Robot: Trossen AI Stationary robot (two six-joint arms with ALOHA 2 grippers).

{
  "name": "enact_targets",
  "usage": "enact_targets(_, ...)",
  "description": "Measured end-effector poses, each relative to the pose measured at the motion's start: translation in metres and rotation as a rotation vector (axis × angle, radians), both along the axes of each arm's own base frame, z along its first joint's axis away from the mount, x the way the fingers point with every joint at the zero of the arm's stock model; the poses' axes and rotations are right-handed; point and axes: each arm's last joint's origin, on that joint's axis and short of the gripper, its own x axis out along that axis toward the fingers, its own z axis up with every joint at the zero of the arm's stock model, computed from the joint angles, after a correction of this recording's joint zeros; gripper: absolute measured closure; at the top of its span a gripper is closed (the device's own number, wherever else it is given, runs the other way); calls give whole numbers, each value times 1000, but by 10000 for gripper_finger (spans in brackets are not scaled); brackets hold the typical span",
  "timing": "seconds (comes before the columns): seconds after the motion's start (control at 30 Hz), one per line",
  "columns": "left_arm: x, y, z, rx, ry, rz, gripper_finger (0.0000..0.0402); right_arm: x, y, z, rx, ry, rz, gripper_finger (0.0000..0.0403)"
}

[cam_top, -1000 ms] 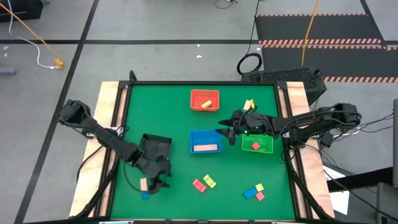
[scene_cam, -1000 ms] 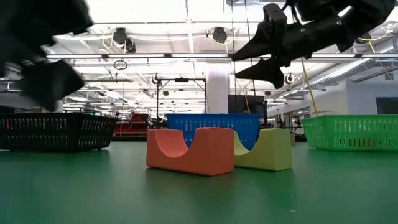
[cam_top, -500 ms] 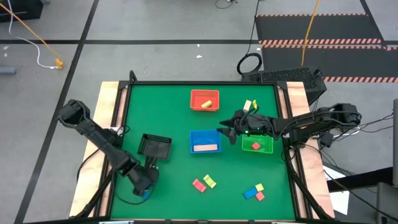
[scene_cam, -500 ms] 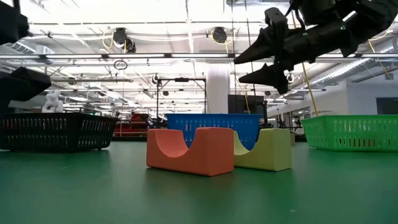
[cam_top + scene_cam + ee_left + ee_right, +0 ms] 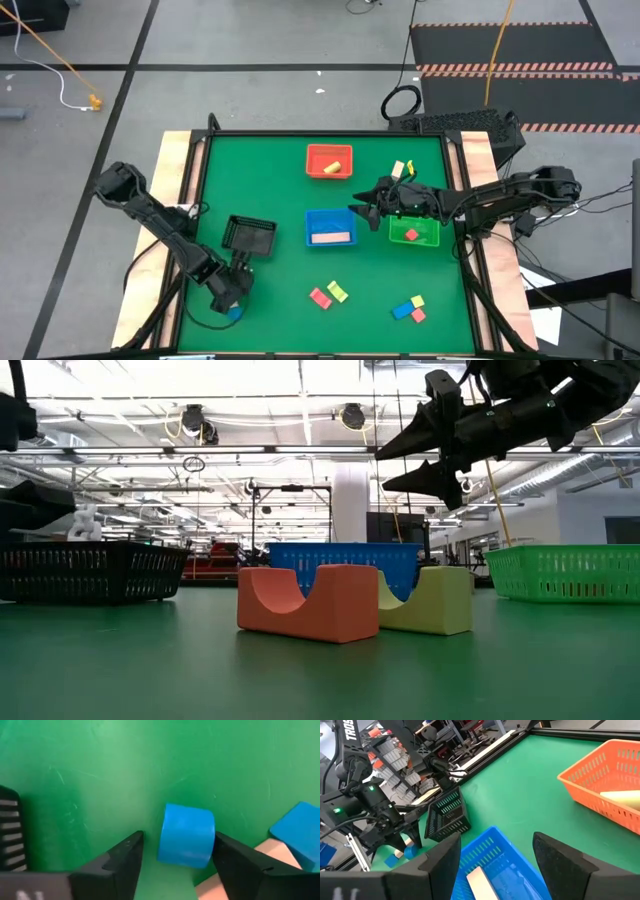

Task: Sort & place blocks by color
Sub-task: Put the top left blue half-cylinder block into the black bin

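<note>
My left gripper (image 5: pixel 232 292) is low over the table's near left corner, open. In the left wrist view its fingers (image 5: pixel 117 862) stand on either side of a small blue block (image 5: pixel 186 835) that rests on the green mat. A tan block (image 5: pixel 235 880) and a second blue block (image 5: pixel 300 832) lie just beside it. My right gripper (image 5: pixel 358 213) hangs open in the air between the blue tray (image 5: pixel 329 228) and the green tray (image 5: pixel 413 232). A red block (image 5: pixel 320 297) and a yellow-green block (image 5: pixel 337 291) lie near the middle front.
The black tray (image 5: pixel 250 235) stands just beyond the left gripper. The red tray (image 5: pixel 329 160) holds a yellow block, the blue tray a tan one, the green tray a red one. Loose blocks lie at the near right (image 5: pixel 408 308) and the far right (image 5: pixel 400 168).
My left gripper has moved from beside the black tray toward the table's near left corner and come down over the tan and blue blocks, now straddling the blue one. The blocks and trays have stayed in place.
</note>
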Motion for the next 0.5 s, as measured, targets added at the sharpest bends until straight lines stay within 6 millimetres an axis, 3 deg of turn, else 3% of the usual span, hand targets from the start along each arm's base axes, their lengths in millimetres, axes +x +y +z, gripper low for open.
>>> enact_targets(0.17,8,-6,3,-73,-86,46,272,0,0,0,-10,3,4,163)
enact_targets(0.5,25,-12,32,-242,-377,132,271,0,0,0,16,-3,-2,163)
